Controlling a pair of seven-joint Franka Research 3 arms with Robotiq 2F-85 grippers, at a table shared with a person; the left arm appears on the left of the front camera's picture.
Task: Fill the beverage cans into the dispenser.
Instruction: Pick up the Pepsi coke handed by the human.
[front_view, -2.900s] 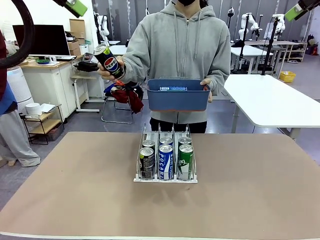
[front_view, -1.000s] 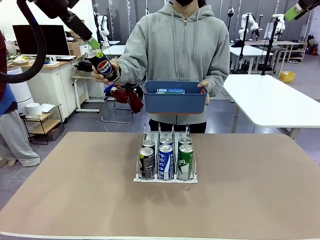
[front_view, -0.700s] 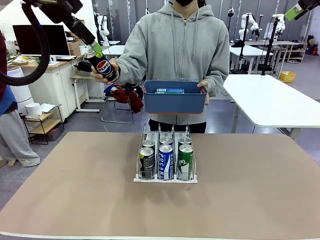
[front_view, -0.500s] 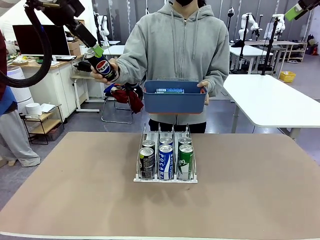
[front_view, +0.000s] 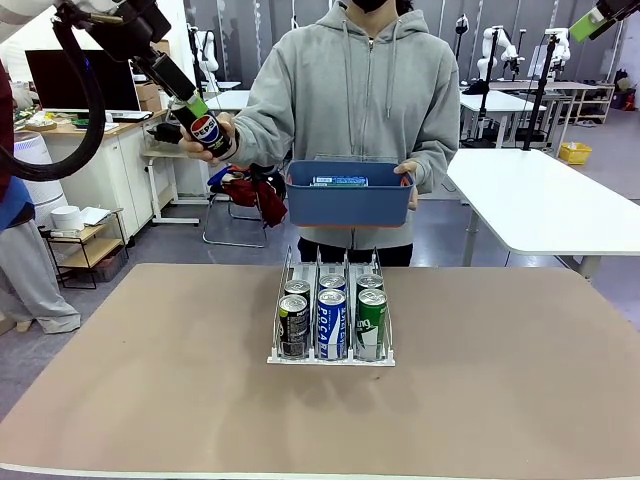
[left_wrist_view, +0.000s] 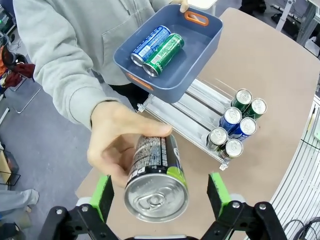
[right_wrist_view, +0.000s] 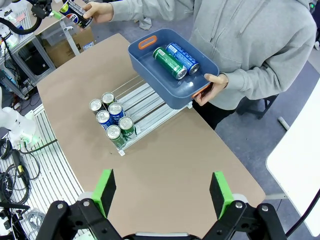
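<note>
A person's hand (left_wrist_view: 117, 145) holds out a black Pepsi can (left_wrist_view: 157, 175), top end toward me. My left gripper (left_wrist_view: 160, 195) is open, its green pads on either side of the can's top with gaps showing. In the front view this is high at the left, with the left gripper (front_view: 197, 108) at the can (front_view: 209, 131). The dispenser (front_view: 331, 355) stands mid-table with several cans, two per lane. My right gripper (right_wrist_view: 163, 192) hangs open high above the table, seen at the front view's top right (front_view: 592, 24).
The person's other hand holds a blue bin (front_view: 350, 200) above the dispenser's far end; a blue can (left_wrist_view: 150, 44) and a green can (left_wrist_view: 163, 54) lie in it. Bare tabletop (front_view: 150, 380) surrounds the dispenser. Desks and white tables stand beyond.
My left gripper has come down and to the right until its fingers straddle the top of the Pepsi can. The hand moved the can slightly to the left. The right gripper and the bin stayed put.
</note>
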